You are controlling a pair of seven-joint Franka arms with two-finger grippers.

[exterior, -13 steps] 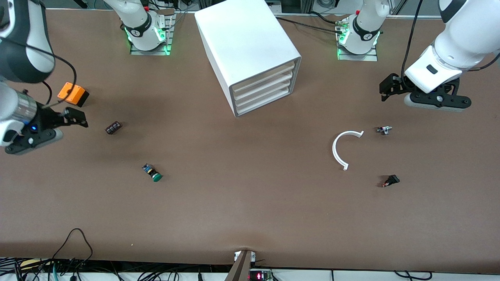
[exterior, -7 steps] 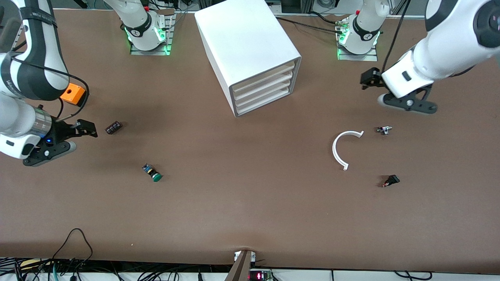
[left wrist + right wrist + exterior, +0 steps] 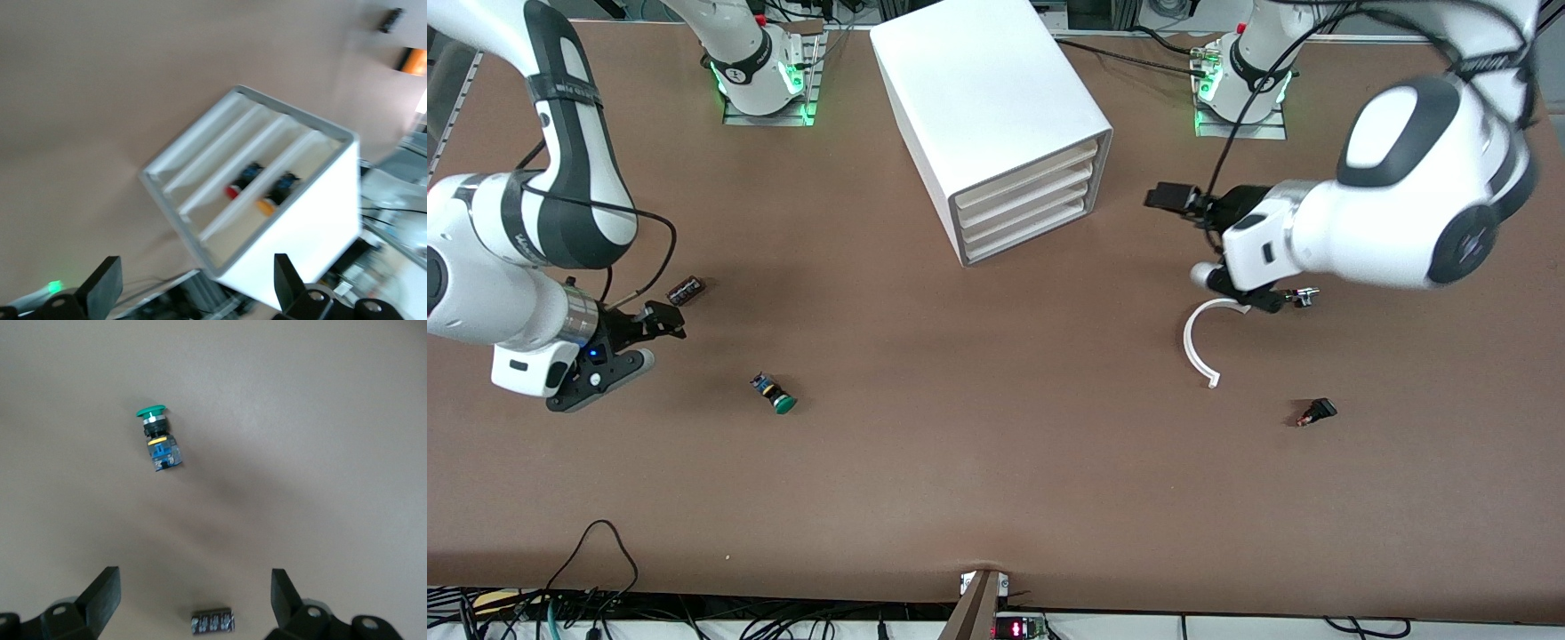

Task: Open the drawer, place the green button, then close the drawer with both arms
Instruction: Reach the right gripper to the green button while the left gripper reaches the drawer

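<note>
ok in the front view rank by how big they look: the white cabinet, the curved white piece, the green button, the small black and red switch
1. White cabinet, by far the largest.
2. Curved white piece, a thin arc much smaller than the cabinet.
3. Green button and black and red switch look about alike, so I won't rank them.

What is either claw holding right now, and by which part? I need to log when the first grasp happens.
Nothing is held. The right claw is open over the table near the button; the left claw is open, facing the cabinet.
</note>
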